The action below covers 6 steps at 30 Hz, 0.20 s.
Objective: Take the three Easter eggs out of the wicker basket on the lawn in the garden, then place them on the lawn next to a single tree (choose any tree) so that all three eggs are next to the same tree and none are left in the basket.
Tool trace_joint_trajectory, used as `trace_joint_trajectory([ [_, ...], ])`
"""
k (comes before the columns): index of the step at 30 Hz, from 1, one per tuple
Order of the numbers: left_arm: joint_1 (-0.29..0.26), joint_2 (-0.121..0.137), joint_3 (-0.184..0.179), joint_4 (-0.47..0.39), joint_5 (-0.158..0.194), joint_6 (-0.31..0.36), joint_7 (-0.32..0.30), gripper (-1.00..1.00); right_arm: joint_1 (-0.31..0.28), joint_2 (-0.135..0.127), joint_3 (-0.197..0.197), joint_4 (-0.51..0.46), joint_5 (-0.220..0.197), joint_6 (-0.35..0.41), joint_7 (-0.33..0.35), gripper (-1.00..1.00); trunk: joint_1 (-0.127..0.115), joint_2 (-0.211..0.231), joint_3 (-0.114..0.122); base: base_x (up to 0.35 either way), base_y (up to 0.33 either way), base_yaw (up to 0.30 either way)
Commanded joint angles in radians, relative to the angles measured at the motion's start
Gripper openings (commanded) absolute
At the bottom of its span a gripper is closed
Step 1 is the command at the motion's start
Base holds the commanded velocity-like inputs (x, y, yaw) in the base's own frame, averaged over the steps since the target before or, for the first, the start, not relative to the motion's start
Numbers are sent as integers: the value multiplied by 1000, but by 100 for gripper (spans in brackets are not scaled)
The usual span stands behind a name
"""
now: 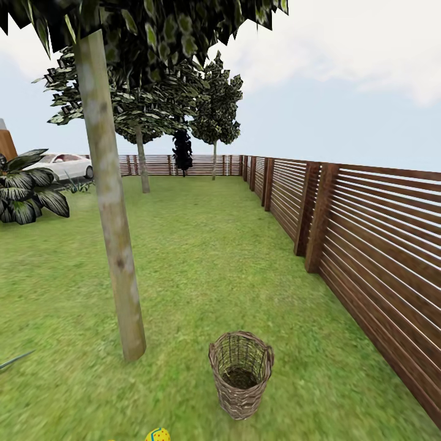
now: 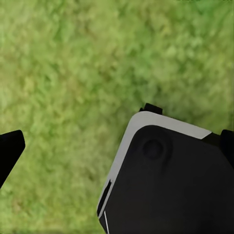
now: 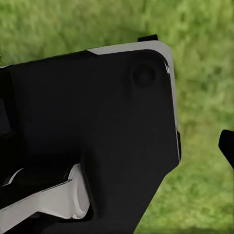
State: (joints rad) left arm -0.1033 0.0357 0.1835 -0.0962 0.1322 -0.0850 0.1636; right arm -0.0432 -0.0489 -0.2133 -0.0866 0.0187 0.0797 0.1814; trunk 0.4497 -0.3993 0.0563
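Striped plant (image 1: 27,193) seen at far left, white car (image 1: 64,164) behind it. Pale tree (image 1: 110,202) trunk rooted in lawn (image 1: 202,269), near wicker basket (image 1: 241,373), basket upright, interior looking empty (bottom shadowed, not certain). One Easter egg (image 1: 158,435) seen at bottom edge, on grass short of trunk; other two not located. Fence (image 1: 367,239) runs along right.

Gripper state cannot be told for either arm; in both wrist views mostly dark robot housing is seen over grass.

Risks: egg judged too far from trunk; egg nudged by base while driving; leftover egg missed in shadowed basket.
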Motion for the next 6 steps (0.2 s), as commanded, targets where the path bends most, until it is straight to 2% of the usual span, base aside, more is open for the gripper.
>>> trace_joint_trajectory([
  [1, 0, -2, -1, 1, 10, -5, 0, 100, 0, 1, -7, 1, 1, 6, 4, 100, 0, -1, 0, 0, 0, 0],
  [6, -1, -5, -1, 1, 11, -5, 1, 100, 0, 1, -6, 1, 2, 6, 4, 100, 0, -1, 0, 0, 0, 0],
])
